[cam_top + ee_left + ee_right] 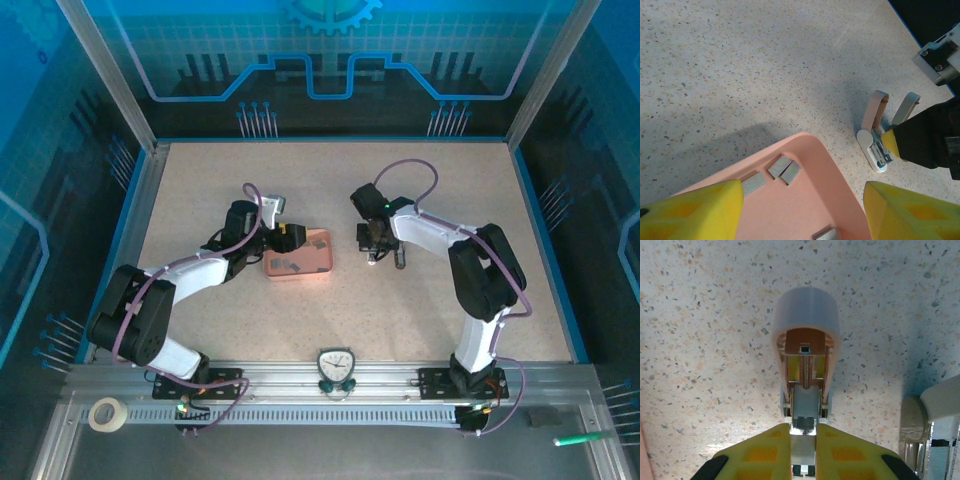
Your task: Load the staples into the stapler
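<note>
The salmon-pink tray lies mid-table and holds several dark grey staples, with another strip beside them. My left gripper hovers open over the tray's corner, its yellow fingers wide apart and holding nothing; from above, the left gripper is at the tray's far edge. The stapler lies on the table to the right of the tray, with its pale pink lid swung up. My right gripper is shut on the stapler's metal channel. The stapler also appears past the tray.
A tray rim separates the staples from the stapler. A small clock sits on the front rail, a tape roll at the near left, a green pen at the near right. Glass walls enclose the speckled table.
</note>
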